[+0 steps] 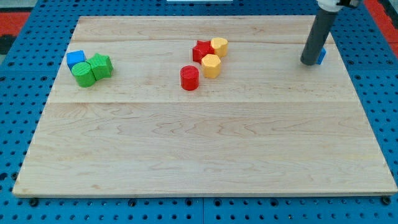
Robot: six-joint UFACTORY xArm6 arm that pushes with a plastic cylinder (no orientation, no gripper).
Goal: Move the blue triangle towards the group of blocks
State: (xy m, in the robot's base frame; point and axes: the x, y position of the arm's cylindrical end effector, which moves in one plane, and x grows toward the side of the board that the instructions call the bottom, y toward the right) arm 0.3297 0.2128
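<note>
At upper right: my tip point(309, 62) touches a small blue block point(321, 56) (mostly hidden behind the rod).
Hand: none visible, state impossible to tell.
Tabletop point(205, 155): light wood.

The board point(205, 143) was pale wood with a visible grain, running in planks, smooth and matt. Under it lay a blue perforated base point(25, 93), seemingly plastic. The red cylinder point(189, 78), the yellow blocks point(211, 65) and the green blocks point(91, 70) looked like matt painted pieces. The rod point(316, 37) was dark, dull grey, smooth.
</note>
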